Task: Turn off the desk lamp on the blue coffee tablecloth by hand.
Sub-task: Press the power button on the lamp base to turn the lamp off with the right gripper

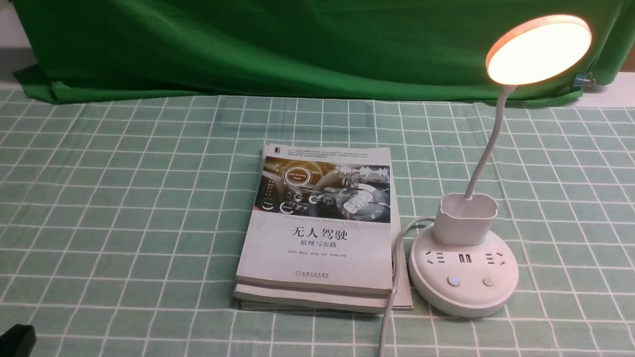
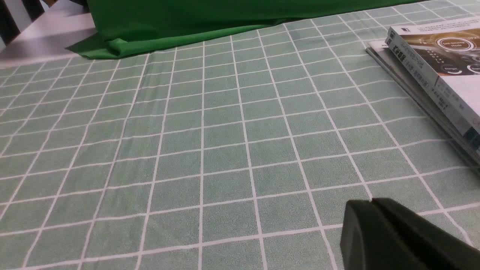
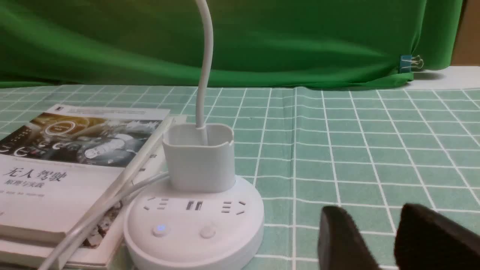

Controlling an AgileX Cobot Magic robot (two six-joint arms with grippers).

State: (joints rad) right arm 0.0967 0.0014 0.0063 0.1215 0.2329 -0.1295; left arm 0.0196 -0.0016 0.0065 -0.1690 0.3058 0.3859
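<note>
The white desk lamp stands on the pale green grid tablecloth (image 1: pixel 124 198), at the right. Its disc head (image 1: pixel 539 48) glows warm yellow. The thin neck (image 1: pixel 483 153) rises from the cup holder (image 1: pixel 466 218) on the round base (image 1: pixel 464 292). The base has two buttons; the left one (image 1: pixel 453 281) shows a blue light. My right gripper (image 3: pixel 371 215) is open and empty, low over the cloth to the right of the base (image 3: pixel 193 225), apart from it. My left gripper (image 2: pixel 371 202) is shut and empty over bare cloth, left of the books.
A stack of books (image 1: pixel 317 228) lies just left of the lamp base, and the lamp's white cable (image 1: pixel 394 277) runs along its edge to the front. A dark green backdrop cloth (image 1: pixel 297 44) hangs at the back. A black part of my left arm (image 1: pixel 17 339) shows at the front-left corner.
</note>
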